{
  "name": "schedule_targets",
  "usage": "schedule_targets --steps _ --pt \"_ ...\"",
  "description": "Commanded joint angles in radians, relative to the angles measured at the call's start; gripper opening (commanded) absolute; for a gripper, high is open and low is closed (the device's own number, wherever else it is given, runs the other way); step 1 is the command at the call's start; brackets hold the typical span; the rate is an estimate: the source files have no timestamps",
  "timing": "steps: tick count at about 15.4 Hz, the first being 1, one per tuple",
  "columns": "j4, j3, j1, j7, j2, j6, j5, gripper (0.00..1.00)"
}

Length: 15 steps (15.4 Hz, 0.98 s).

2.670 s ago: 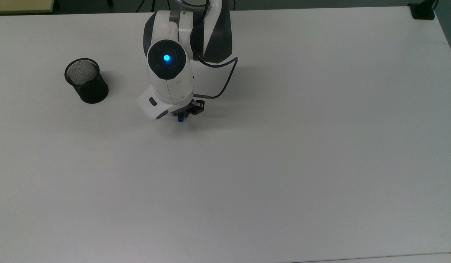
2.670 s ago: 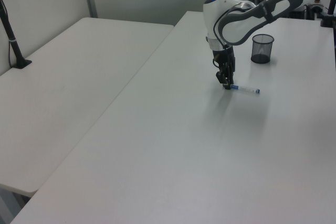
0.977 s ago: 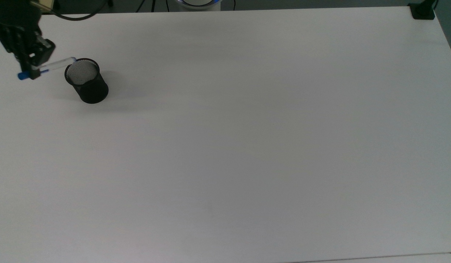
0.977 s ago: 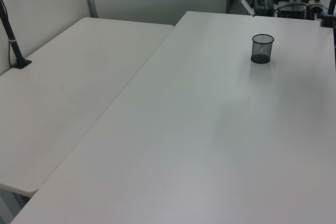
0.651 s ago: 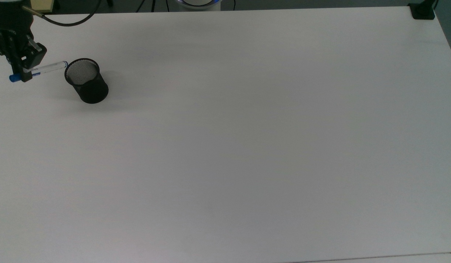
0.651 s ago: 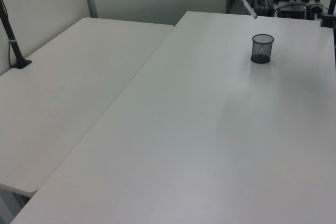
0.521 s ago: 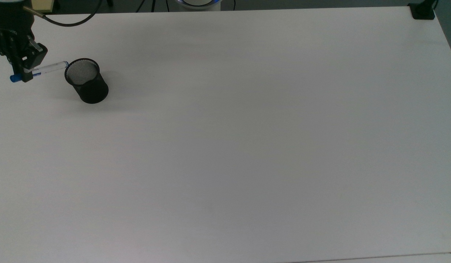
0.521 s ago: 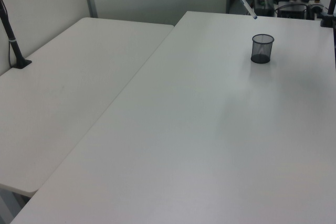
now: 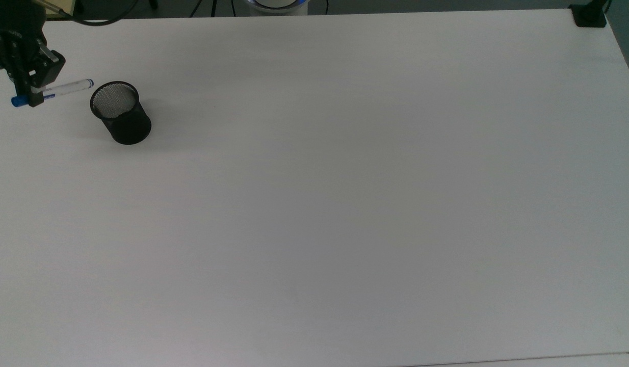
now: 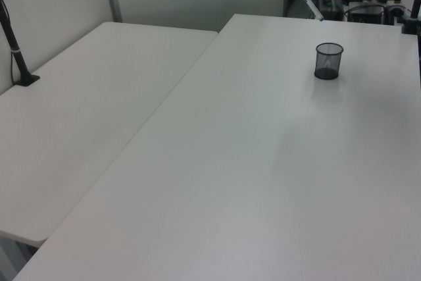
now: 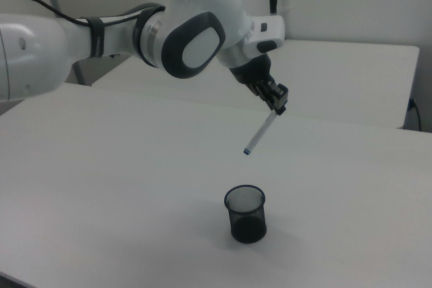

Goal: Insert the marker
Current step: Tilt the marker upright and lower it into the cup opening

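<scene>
Gripper (image 11: pixel 277 104) is closed on the marker (image 11: pixel 258 133), pinching it near the upper, capped end, well above the table (image 9: pixel 345 204). In the right view the marker hangs tilted from the fingers, its small blue lower end pointing down and toward the right view's left, above the black mesh cup (image 11: pixel 246 214) but not over its mouth. In the top view the gripper (image 9: pixel 33 94) sits near the top view's left edge, with the marker (image 9: pixel 64 88) reaching out toward the cup (image 9: pixel 120 112); its free tip ends just beside the rim, short of the opening. In the left view the cup (image 10: pixel 328 60) stands upright on the far part of the table.

By my reading, 1 part of the job is done: the marker is picked up, carried across and lifted clear. What is left is lining the lower tip up over the opening, bringing the barrel closer to upright, lowering it inside and letting go. The cup holds nothing that I can see.
</scene>
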Motion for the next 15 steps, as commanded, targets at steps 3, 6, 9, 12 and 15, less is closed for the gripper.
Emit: schedule_targets --steps 3,6,9,12,15 --pt "-0.273 0.004 0.001 -0.055 -0.212 0.121 0.011 0.12" --pt "-0.4 0.004 0.003 -0.055 -0.282 0.236 0.002 0.14" --pt "-0.462 0.004 0.001 -0.057 -0.314 0.27 -0.001 0.14" --pt "-0.515 0.004 0.001 -0.06 -0.332 0.276 -0.024 0.14" --pt "-0.589 0.006 0.001 -0.058 -0.336 0.392 -0.038 0.14"
